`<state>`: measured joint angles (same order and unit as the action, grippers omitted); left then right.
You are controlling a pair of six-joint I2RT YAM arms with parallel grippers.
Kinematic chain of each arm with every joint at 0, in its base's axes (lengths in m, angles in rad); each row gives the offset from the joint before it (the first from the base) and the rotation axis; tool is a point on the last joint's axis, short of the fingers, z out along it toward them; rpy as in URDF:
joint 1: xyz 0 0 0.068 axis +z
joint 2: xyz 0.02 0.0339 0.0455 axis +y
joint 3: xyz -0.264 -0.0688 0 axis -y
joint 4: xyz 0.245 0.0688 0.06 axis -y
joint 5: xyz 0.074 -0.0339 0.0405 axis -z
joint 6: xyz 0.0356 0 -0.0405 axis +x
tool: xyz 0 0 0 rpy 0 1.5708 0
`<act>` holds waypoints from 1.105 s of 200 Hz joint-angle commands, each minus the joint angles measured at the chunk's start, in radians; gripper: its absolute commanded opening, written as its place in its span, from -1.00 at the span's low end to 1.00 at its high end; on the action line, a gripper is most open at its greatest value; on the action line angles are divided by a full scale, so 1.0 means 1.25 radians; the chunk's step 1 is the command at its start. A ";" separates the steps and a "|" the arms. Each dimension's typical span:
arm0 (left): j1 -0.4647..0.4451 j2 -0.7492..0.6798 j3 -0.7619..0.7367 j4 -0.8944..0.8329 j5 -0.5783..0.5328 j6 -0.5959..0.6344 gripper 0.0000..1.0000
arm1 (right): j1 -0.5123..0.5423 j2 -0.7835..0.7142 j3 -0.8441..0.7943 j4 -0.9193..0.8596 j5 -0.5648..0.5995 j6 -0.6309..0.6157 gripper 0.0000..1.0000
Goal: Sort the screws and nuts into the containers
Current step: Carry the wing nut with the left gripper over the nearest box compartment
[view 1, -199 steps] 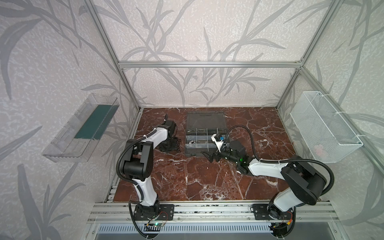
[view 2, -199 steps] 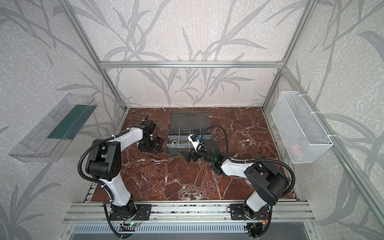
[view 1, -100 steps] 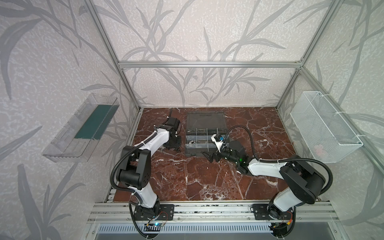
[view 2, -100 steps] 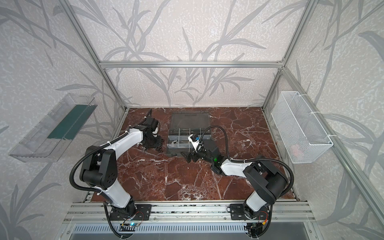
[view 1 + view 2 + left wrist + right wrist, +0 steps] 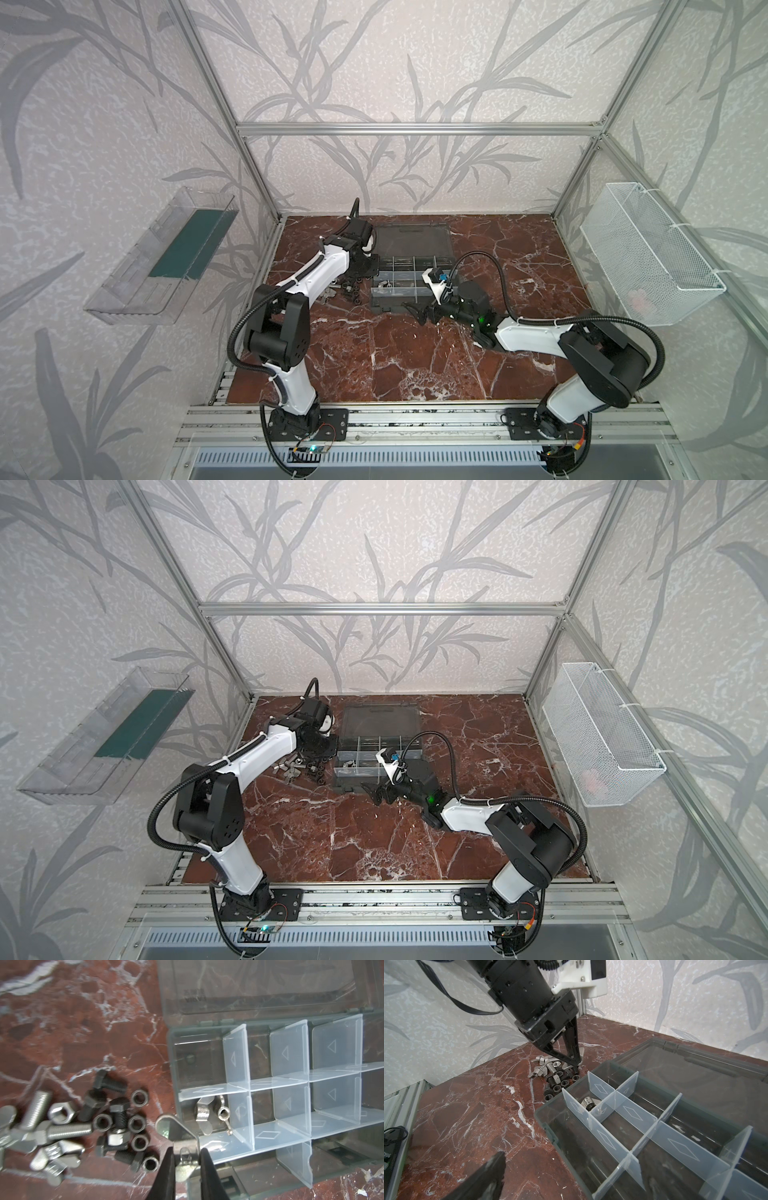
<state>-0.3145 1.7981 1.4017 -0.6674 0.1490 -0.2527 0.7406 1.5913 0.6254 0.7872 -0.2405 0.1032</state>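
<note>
A loose pile of black and silver screws and nuts (image 5: pixel 116 1118) lies on the marble just left of the open grey organizer case (image 5: pixel 411 286), and shows in both top views (image 5: pixel 303 769). My left gripper (image 5: pixel 187 1149) is shut on a silver wing nut (image 5: pixel 185 1167) and hovers at the case's left rim, between the pile and the compartments. The right wrist view shows it too, left gripper (image 5: pixel 576 1062) above the pile (image 5: pixel 556 1076). Two silver wing nuts (image 5: pixel 204 1113) lie in one left compartment. My right gripper (image 5: pixel 419 311) stands open and empty at the case's front edge.
The case's flat lid (image 5: pixel 411 241) lies open behind the compartments. A clear wall tray (image 5: pixel 166 257) hangs on the left and a white mesh basket (image 5: pixel 648 257) on the right. Aluminium rails (image 5: pixel 415 415) run along the front edge.
My left arm has swung right from over the pile to the case's left rim, its gripper still shut. The right arm has not moved.
</note>
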 commanded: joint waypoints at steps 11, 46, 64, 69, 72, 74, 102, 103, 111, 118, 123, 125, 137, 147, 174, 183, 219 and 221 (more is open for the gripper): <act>-0.027 0.026 0.002 0.019 0.012 0.011 -0.67 | 0.005 0.009 0.026 0.006 0.010 -0.012 0.98; -0.031 0.040 -0.012 0.025 0.010 0.025 -0.67 | 0.005 0.013 0.029 0.006 0.005 -0.008 0.98; -0.032 0.046 -0.008 0.027 0.004 0.023 -0.66 | 0.006 0.017 0.030 0.006 0.003 -0.008 0.98; -0.032 0.048 -0.007 0.025 0.006 0.023 -0.66 | 0.005 0.017 0.029 0.005 0.005 -0.008 0.98; -0.032 0.050 -0.007 0.025 0.005 0.023 -0.66 | 0.005 0.017 0.029 0.005 0.005 -0.008 0.98; -0.032 0.051 -0.006 0.025 0.005 0.024 -0.66 | 0.005 0.016 0.029 0.005 0.005 -0.009 0.98; -0.032 0.068 0.007 0.004 -0.017 0.028 -0.64 | 0.005 0.011 0.028 0.003 0.007 -0.011 0.98; -0.032 0.069 0.007 0.003 -0.018 0.028 -0.64 | 0.006 0.011 0.028 0.003 0.007 -0.011 0.98; -0.032 0.072 0.008 0.003 -0.021 0.030 -0.63 | 0.005 0.010 0.028 0.003 0.007 -0.011 0.98; -0.032 0.073 0.008 0.002 -0.019 0.028 -0.62 | 0.005 0.012 0.028 0.003 0.005 -0.010 0.98; -0.032 0.073 0.008 0.002 -0.020 0.029 -0.62 | 0.005 0.013 0.029 0.003 0.005 -0.010 0.98; -0.032 0.074 0.009 0.002 -0.020 0.028 -0.61 | 0.006 0.013 0.029 0.003 0.006 -0.010 0.98; -0.032 0.077 0.010 0.000 -0.019 0.029 -0.59 | 0.005 0.015 0.029 0.003 0.005 -0.008 0.98; -0.032 0.079 0.012 -0.003 -0.018 0.030 -0.58 | 0.005 0.015 0.029 0.003 0.005 -0.008 0.98; -0.032 0.080 0.014 -0.005 -0.016 0.030 -0.52 | 0.005 0.013 0.030 0.002 0.006 -0.009 0.98; -0.032 0.080 0.015 -0.006 -0.017 0.031 -0.51 | 0.005 0.013 0.029 0.001 0.006 -0.009 0.98; -0.032 0.078 0.016 -0.006 -0.016 0.031 -0.49 | 0.005 0.015 0.030 0.001 0.005 -0.008 0.98; -0.032 0.078 0.016 -0.007 -0.017 0.032 -0.48 | 0.005 0.015 0.030 0.001 0.005 -0.008 0.98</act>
<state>-0.3531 1.8881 1.3907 -0.6510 0.1394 -0.2348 0.7406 1.6035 0.6376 0.7807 -0.2363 0.1001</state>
